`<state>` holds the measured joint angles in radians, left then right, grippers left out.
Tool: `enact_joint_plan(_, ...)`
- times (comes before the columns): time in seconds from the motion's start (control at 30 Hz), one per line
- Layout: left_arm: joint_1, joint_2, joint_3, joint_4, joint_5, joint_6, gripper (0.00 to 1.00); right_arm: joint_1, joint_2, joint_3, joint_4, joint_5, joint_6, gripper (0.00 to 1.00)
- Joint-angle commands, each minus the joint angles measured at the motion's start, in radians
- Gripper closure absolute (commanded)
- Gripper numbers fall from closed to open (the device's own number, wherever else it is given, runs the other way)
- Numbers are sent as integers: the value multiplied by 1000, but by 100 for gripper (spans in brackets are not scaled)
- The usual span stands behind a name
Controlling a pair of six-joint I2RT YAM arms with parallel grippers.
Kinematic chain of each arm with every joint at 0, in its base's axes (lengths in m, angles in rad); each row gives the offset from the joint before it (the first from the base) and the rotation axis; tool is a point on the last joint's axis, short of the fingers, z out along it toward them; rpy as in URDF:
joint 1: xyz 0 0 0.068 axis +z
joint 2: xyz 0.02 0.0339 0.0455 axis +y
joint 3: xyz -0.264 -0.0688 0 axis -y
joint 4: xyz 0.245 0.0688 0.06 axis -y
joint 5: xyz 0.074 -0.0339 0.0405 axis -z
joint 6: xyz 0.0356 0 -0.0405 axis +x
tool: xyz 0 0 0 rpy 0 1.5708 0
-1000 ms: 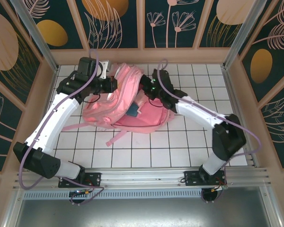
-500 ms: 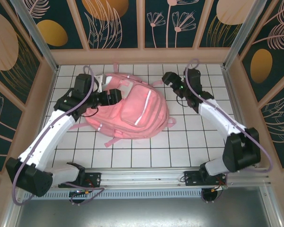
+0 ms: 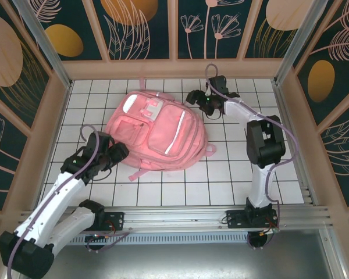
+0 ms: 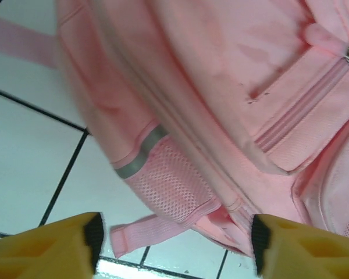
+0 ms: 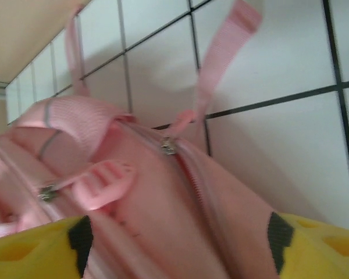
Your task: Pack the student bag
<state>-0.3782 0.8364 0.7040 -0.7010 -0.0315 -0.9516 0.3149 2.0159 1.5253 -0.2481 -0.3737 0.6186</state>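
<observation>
Left gripper (image 3: 119, 152) stands open beside the student bag (image 3: 163, 131), which you see from above lying flat on the table (image 3: 232, 168); right gripper (image 3: 193, 97) is open at its far corner. Left wrist crops the bag. Right wrist: blurred bag between spread fingers (image 5: 320, 247), contact unclear.

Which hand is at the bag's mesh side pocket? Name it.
The left hand, open at the student bag's near-left edge, its camera facing the mesh side pocket. The right hand is at the far-right edge, over zippers.
</observation>
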Motion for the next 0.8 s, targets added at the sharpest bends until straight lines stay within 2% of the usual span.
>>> enact_joint_plan(0.0,5,0,-64,-3,-41,-94,49,-18,20,16,-32,-39,-11,30)
enact_joint_plan(0.13,17,81,-139,147,-27,-111,69,-20,-13,-80,8,-39,-5,43)
enact_joint_plan(0.23,27,191,-145,258,-23,-115,75,-18,-59,-158,37,-37,-2,55)
enact_joint_plan(0.37,36,325,-89,333,-70,-85,74,-12,-115,-255,58,-47,-6,60)
enact_joint_plan(0.4,37,361,-65,346,-85,-73,73,-11,-133,-285,67,-48,-7,65)
enact_joint_plan(0.53,38,516,38,388,-90,-26,73,1,-221,-415,104,-45,-5,66)
enact_joint_plan(0.63,37,642,139,422,-54,20,70,20,-311,-527,135,-36,4,66)
enact_joint_plan(0.77,38,829,383,399,10,112,67,88,-433,-683,207,-36,36,66)
